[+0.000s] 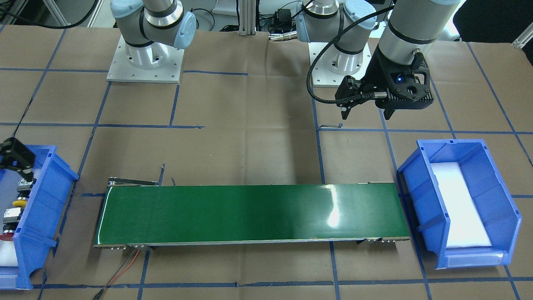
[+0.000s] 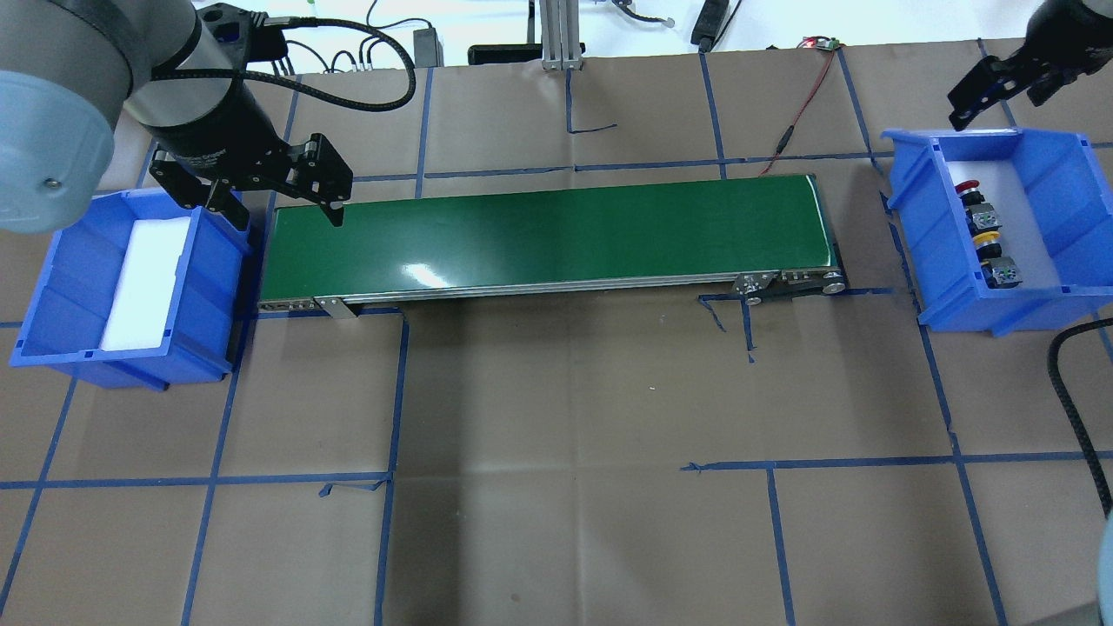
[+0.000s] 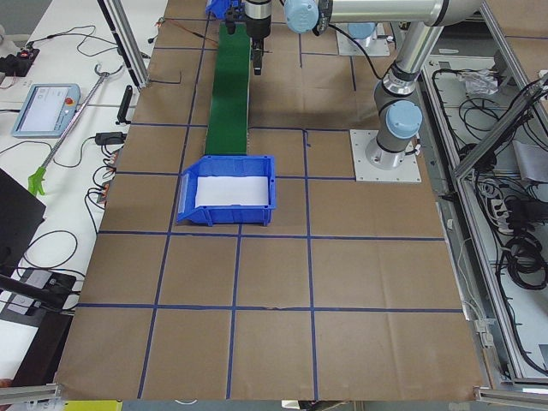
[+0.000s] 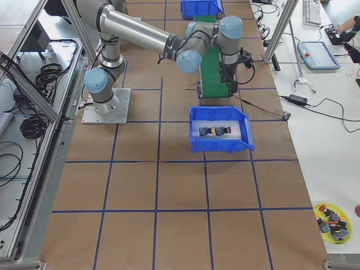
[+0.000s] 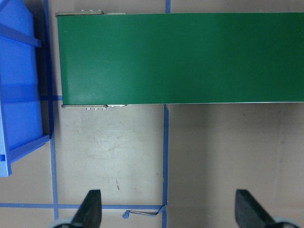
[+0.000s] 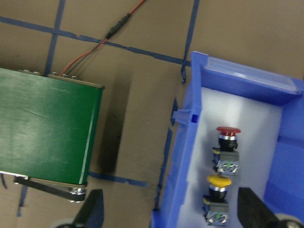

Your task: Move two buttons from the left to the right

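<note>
Two buttons lie in a row on the white foam of the blue bin (image 2: 1056, 196) at the table's right end: a red-capped button (image 2: 967, 187) and a yellow-capped button (image 2: 985, 239), each on a black-grey block body. The right wrist view shows the red cap (image 6: 228, 130) and the yellow cap (image 6: 219, 181). My right gripper (image 6: 172, 211) is open and empty above the bin's belt-side wall; it also shows overhead (image 2: 987, 96). My left gripper (image 2: 283, 213) is open and empty above the brown paper behind the left end of the green conveyor belt (image 2: 548, 235), beside the other bin.
A second blue bin (image 2: 52, 287), holding only a white foam pad, stands at the belt's left end. A red-black wire (image 2: 800, 113) runs from the belt's far right corner. Blue tape lines cross the brown paper. The arm bases (image 1: 145, 62) stand behind the belt.
</note>
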Motion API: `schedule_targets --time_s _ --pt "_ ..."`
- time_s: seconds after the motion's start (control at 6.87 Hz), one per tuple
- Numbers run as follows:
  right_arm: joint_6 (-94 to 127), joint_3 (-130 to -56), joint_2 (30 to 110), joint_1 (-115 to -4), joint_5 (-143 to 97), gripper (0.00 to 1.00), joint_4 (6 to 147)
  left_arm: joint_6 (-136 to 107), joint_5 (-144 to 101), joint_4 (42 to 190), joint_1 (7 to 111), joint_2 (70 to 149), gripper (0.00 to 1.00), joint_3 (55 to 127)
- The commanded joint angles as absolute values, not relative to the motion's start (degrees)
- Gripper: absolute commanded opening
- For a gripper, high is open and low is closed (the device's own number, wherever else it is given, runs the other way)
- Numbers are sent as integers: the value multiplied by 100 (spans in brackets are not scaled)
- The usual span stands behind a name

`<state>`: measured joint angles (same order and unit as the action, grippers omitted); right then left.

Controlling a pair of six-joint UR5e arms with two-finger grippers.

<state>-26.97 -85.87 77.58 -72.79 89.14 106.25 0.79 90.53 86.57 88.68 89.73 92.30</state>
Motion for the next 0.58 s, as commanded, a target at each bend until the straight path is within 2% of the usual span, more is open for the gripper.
schedule_targets --time_s 0.0,0.15,0.44 --pt "-457 -8666 8189 -8248 8929 100 9656 79 9053 8657 8868 8974 100 9229" --pt "439 -8701 8609 -8627 8930 100 9320 79 9053 8657 8868 8974 100 9229" --pt "457 -8973 9103 -8920 8895 100 9316 79 9053 8657 8868 8974 100 9229"
